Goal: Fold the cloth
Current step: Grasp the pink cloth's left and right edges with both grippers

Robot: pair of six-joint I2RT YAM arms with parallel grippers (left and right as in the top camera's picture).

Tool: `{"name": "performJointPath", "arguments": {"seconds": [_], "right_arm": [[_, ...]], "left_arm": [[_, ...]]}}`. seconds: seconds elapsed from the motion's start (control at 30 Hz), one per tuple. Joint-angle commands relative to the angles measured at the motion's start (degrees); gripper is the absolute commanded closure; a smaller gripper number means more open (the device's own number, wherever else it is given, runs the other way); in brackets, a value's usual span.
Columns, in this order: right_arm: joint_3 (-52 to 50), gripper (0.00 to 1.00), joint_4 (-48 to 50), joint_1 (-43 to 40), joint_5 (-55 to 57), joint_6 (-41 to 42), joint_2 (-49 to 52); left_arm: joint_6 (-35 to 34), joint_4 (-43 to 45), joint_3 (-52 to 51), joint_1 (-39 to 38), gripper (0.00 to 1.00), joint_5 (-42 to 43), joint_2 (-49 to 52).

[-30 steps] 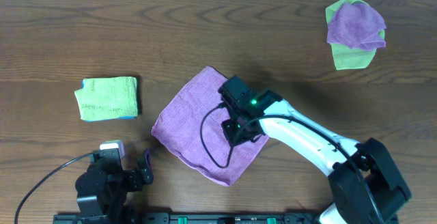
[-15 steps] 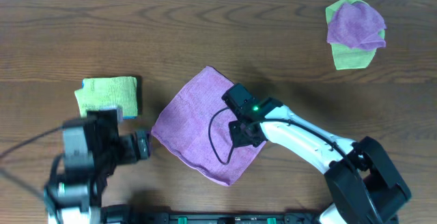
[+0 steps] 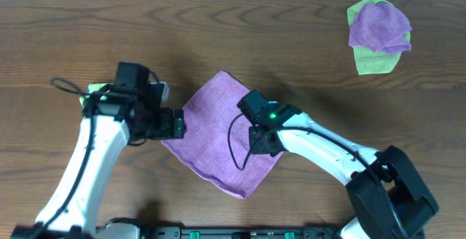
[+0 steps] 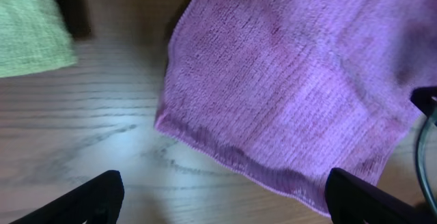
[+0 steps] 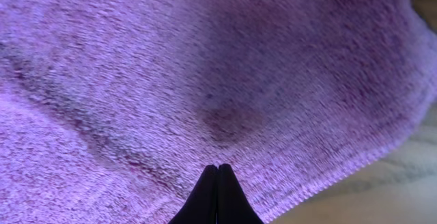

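A purple cloth (image 3: 211, 133) lies flat on the wooden table as a diamond, and also fills the right wrist view (image 5: 205, 67). My left gripper (image 3: 175, 124) is open just off the cloth's left corner. In the left wrist view its fingers (image 4: 222, 197) straddle bare wood below the cloth's edge (image 4: 287, 80). My right gripper (image 3: 264, 141) is shut over the cloth's right part, near its right edge. In the right wrist view its closed fingertips (image 5: 217, 183) point down at the fabric, with nothing seen between them.
A folded green cloth (image 4: 31, 26) lies left of the purple one, mostly hidden by my left arm in the overhead view. A heap of purple and green cloths (image 3: 378, 31) sits at the far right. The table's front edge holds the arm bases.
My left arm has swung up from the table's front edge to the purple cloth's left corner. My right gripper has shifted slightly toward the cloth's right edge.
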Motion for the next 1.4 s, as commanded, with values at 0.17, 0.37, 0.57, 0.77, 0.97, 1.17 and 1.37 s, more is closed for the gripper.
{"name": "performJointPath", "arguments": {"seconds": [0.17, 0.37, 0.57, 0.77, 0.97, 1.17, 1.37], "right_arm": [[-0.11, 0.99, -1.57, -1.88, 1.99, 5.29, -0.39], [-0.83, 0.99, -0.59, -3.52, 5.11, 5.18, -0.39], [-4.85, 0.99, 4.57, -8.0, 5.07, 3.06, -0.39], [-6.47, 0.99, 9.2, -12.76, 5.07, -0.5, -0.39], [-6.47, 0.99, 16.37, -15.65, 4.61, -3.45, -0.39], [-6.47, 0.99, 26.03, -17.33, 3.34, -5.79, -0.28], [-6.36, 0.99, 26.93, -18.69, -0.66, -5.75, 1.09]], "left_arm": [[-2.71, 4.83, 0.9, -2.43, 0.0, 3.21, 4.9], [-3.17, 8.22, 0.9, -4.57, 0.05, 3.21, 5.92], [-4.44, 10.38, 0.9, -6.6, 0.05, 4.22, 6.86], [-4.81, 12.17, 0.9, -7.72, 0.05, 4.22, 7.23], [-4.85, 13.05, 0.9, -7.72, 0.05, 4.22, 7.23], [-4.83, 14.71, 0.9, -7.72, 0.05, 4.24, 7.23], [-4.83, 15.28, 0.9, -7.72, 0.05, 4.22, 7.23]]}}
